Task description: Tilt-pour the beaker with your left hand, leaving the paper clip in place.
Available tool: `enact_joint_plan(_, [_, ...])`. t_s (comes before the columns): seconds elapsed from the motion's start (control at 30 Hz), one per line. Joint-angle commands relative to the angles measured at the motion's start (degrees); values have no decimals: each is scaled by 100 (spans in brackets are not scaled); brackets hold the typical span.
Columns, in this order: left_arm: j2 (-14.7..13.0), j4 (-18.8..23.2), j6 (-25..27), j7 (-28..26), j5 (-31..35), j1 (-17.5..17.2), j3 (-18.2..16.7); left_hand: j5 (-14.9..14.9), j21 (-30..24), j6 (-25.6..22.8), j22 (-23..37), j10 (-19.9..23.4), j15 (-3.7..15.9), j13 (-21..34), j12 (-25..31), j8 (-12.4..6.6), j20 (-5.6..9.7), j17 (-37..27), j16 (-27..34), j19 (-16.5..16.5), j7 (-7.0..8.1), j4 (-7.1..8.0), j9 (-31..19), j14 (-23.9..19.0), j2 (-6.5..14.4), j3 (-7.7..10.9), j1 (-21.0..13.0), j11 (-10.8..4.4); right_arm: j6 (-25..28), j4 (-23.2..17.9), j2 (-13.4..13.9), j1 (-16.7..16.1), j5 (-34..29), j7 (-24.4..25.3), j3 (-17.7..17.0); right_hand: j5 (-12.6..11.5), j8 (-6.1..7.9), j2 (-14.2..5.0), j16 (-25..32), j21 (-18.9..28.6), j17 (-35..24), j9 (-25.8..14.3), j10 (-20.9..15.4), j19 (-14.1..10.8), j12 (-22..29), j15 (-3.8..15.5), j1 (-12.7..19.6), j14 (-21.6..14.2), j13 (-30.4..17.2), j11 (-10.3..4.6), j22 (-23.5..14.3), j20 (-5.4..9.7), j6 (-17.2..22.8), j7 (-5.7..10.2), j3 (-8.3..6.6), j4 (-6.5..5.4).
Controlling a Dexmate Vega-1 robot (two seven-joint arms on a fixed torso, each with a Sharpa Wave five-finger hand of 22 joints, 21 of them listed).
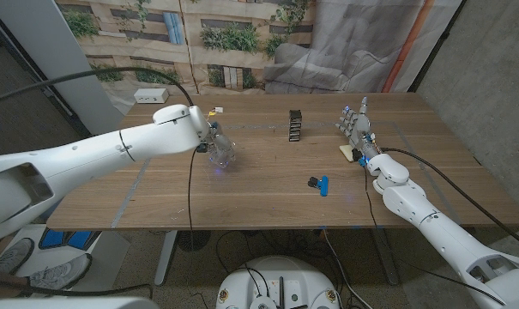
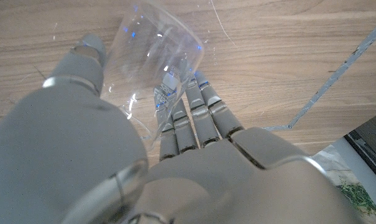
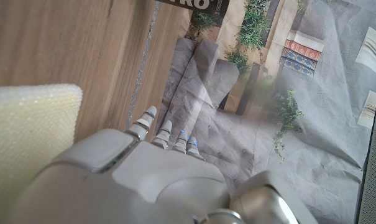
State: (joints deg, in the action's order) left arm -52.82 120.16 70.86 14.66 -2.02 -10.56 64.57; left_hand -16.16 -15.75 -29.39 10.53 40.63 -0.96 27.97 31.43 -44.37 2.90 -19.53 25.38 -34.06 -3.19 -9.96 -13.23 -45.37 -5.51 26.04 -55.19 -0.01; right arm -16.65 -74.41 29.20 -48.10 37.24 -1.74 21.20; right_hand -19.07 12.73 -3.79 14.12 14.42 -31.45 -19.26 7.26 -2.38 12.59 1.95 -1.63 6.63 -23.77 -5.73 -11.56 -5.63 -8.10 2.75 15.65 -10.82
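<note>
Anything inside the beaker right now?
The beaker, tilted in the left hand, looks empty: wood grain shows through its clear wall. The fingers cover its lower part.

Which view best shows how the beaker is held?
The left wrist view: the clear beaker sits tilted in the left robot hand, fingers along its wall. The head view shows it small, beside the hand. In the right wrist view I cannot see it.
</note>
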Motion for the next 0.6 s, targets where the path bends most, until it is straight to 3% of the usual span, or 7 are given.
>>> enact_joint_plan(0.03, [147, -120, 162, 447, 147, 671, 641, -43, -35, -776, 33, 1157, 1309, 424, 9, -846, 51, -24, -7, -12, 145, 42, -9, -671, 1241, 95, -204, -741, 0, 0, 0, 0, 0, -1, 0, -35, 32, -491, 17, 41, -33, -9, 53, -5, 35, 123, 37, 21, -29, 16, -26, -37, -32, 4, 40, 2])
enact_joint_plan(0.23, [138, -103, 296, 528, 187, 827, 877, -50, -37, -772, 35, 1154, 1308, 440, -4, -844, 52, -25, -21, -15, 141, 37, 0, -678, 1253, 105, -187, -745, 0, 0, 0, 0, 0, -1, 0, -35, 32, -491, 17, 41, -33, -9, 53, -5, 35, 123, 37, 21, -29, 16, -26, -37, -32, 4, 40, 2])
enact_joint_plan(0.6, [104, -71, 423, 421, 91, 858, 952, -56, -40, -765, 38, 1161, 1325, 464, -26, -840, 47, -47, -35, -12, 138, 25, 15, -676, 1282, 122, -173, -751, 0, 0, 0, 0, 0, -1, 0, -35, 32, -491, 17, 41, -33, -9, 53, -5, 35, 123, 37, 21, -29, 16, -26, -37, -32, 4, 40, 2])
